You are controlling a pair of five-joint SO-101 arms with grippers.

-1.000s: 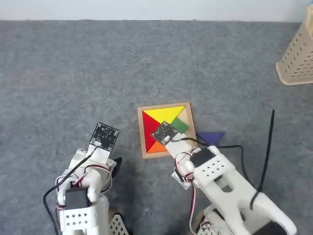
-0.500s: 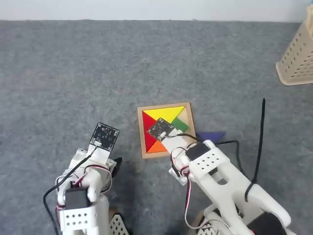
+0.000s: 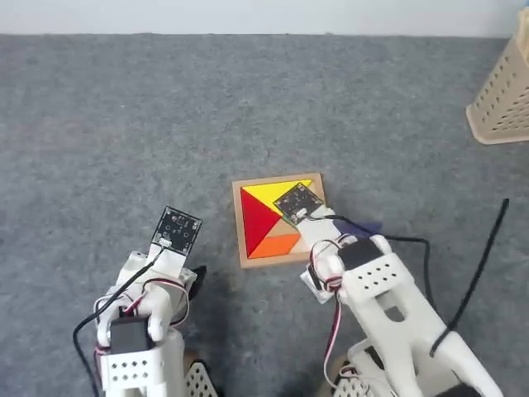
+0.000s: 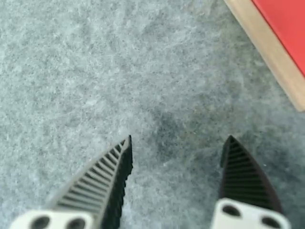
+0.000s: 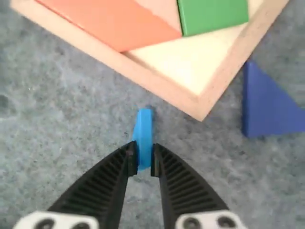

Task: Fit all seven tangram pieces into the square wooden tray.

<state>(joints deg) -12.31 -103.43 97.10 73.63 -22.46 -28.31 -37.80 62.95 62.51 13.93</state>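
The square wooden tray (image 3: 241,250) lies mid-table, with a yellow triangle (image 3: 275,193), a red triangle (image 3: 259,220) and an orange piece (image 3: 277,245) in it. In the right wrist view the tray's near corner (image 5: 200,107) has bare floor (image 5: 190,64) beside the orange piece (image 5: 109,21) and a green piece (image 5: 212,14). My right gripper (image 5: 143,149) is shut on a thin light-blue piece (image 5: 143,136), held on edge over the carpet just outside that corner. A dark blue triangle (image 5: 264,102) lies on the carpet beside the tray. My left gripper (image 4: 177,143) hangs open over bare carpet, left of the tray edge (image 4: 269,45).
A beige perforated container (image 3: 504,91) stands at the far right. A black cable (image 3: 475,277) arcs off the right arm (image 3: 380,289). The left arm (image 3: 153,289) sits at the front left. Grey carpet covers the table.
The right arm's wrist swung right and toward the tray's far right side, uncovering the red and orange pieces and covering the green one. The left arm stayed still.
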